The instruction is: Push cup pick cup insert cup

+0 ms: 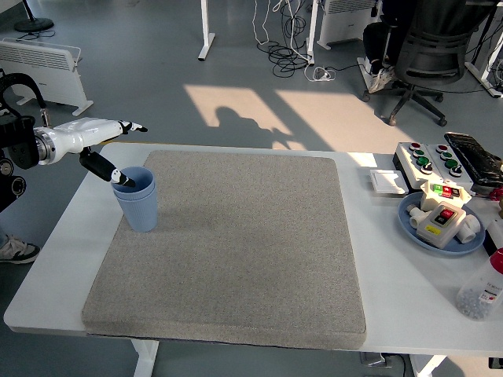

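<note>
Two blue cups (137, 200) stand nested, one fully inside the other, upright at the left edge of the grey mat (236, 251). My left hand (116, 149) hovers just above and left of the cups' rim, white fingers (130, 126) stretched out and the dark thumb pointing down at the rim. It holds nothing. My right arm does not appear in the head view.
A blue plate (413, 228) with a button box and white parts sits at the right edge, behind it a control box (428, 161) with coloured buttons and a white pad (387, 181). A clear bottle (481, 294) stands at the lower right.
</note>
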You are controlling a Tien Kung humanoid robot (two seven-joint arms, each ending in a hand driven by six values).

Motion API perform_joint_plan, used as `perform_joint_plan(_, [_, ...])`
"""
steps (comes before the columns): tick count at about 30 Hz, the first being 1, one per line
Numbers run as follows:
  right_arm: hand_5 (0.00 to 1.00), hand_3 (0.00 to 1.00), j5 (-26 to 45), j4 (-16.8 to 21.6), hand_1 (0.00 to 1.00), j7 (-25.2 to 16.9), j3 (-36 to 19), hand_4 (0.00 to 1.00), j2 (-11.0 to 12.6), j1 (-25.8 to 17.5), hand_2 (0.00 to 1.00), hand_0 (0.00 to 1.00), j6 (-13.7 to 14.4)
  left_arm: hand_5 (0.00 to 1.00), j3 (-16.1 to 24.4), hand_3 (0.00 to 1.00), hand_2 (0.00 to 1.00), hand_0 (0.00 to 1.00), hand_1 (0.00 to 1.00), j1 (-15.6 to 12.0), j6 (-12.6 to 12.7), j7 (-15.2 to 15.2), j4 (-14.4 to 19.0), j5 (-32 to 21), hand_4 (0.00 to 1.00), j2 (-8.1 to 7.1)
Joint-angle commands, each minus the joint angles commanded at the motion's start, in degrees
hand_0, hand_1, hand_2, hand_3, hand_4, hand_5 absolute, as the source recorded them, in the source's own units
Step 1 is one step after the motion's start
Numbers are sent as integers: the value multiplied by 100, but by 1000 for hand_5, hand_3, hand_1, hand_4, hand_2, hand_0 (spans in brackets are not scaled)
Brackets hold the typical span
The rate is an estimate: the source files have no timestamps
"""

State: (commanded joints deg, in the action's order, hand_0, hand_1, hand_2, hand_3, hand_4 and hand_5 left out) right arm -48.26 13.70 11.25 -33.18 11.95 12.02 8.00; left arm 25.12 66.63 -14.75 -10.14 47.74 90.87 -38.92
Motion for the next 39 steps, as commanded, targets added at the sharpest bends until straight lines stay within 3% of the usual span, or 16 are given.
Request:
perform_joint_plan(5, [364, 571, -8, 1, 666, 3, -8, 129, 0, -19, 637, 730, -1, 415, 147, 998, 998, 917, 956, -93, 107, 12, 42, -38, 998, -32])
perform_joint_plan(6, [364, 572, -11, 1, 666, 4, -11, 129, 1, -26, 636, 730, -1, 528, 201, 929, 998, 854, 894, -148, 293, 50, 84, -168, 877, -51])
perform_joint_plan(7, [364, 572, -12, 1, 666, 4, -12, 129, 1, -28, 636, 730, -1, 528, 217, 929, 998, 854, 894, -164, 383, 60, 96, -211, 877, -57])
perform_joint_plan(11, [364, 572, -5, -1, 666, 3, -13, 129, -2, -48, 636, 730, 2, 528, 721, 929, 998, 854, 894, -493, 1214, 204, 341, -1079, 877, -134])
perform_joint_plan(12, [364, 571, -6, -1, 666, 3, -14, 129, -2, -50, 637, 730, 1, 577, 816, 644, 736, 669, 697, -535, 1346, 208, 371, -1301, 697, -144])
perform_joint_plan(14, [364, 571, 18, -4, 666, -4, -7, 129, -6, -66, 637, 730, 9, 577, 1251, 644, 736, 669, 697, -833, 1601, 261, 617, -1806, 697, -230])
perform_joint_plan(17, [364, 571, 41, -5, 666, -8, 3, 129, -9, -84, 637, 730, 16, 577, 1835, 644, 736, 669, 697, -1189, 1696, 332, 888, -2422, 697, -289])
perform_joint_plan(18, [364, 572, 49, -6, 666, -8, 0, 129, -13, -100, 636, 730, 19, 625, 2051, 578, 672, 611, 651, -1365, 1737, 409, 1032, -2625, 623, -303])
perform_joint_plan(23, [364, 572, 61, -11, 666, -14, 6, 129, -23, -134, 636, 730, 22, 625, 3221, 578, 672, 611, 651, -2233, 1684, 801, 1700, -3729, 623, -248])
perform_joint_plan(24, [365, 571, 76, -13, 666, -18, 13, 128, -24, -139, 636, 730, 24, 858, 3438, 607, 714, 689, 713, -2365, 1589, 827, 1813, -3906, 633, -186])
perform_joint_plan(25, [365, 571, 91, -15, 666, -22, 20, 128, -25, -144, 636, 730, 26, 858, 3699, 607, 714, 689, 713, -2626, 1351, 843, 2030, -4166, 633, -118])
perform_joint_plan(28, [365, 571, 189, -20, 666, -43, 68, 128, -30, -154, 636, 730, 40, 858, 4406, 607, 714, 689, 713, -3314, 982, 961, 2520, -4874, 633, 123])
perform_joint_plan(29, [365, 571, 206, -21, 666, -46, 75, 128, -33, -155, 636, 730, 42, 858, 4667, 607, 714, 689, 713, -3575, 966, 1018, 2696, -5135, 633, 220])
perform_joint_plan(30, [365, 571, 216, -22, 666, -50, 79, 128, -33, -157, 636, 730, 44, 998, 4863, 650, 728, 715, 743, -3756, 978, 1051, 2796, -5318, 644, 283])
perform_joint_plan(35, [365, 571, 285, -29, 666, -73, 107, 128, -38, -145, 636, 730, 58, 998, 6017, 650, 728, 715, 743, -4863, 1097, 1136, 3240, -5749, 644, 773])
perform_joint_plan(39, [364, 572, 356, -34, 666, -101, 148, 128, -41, -110, 636, 729, 72, 998, 6611, 677, 756, 727, 762, -5470, 1195, 1061, 3359, -5854, 647, 1248])
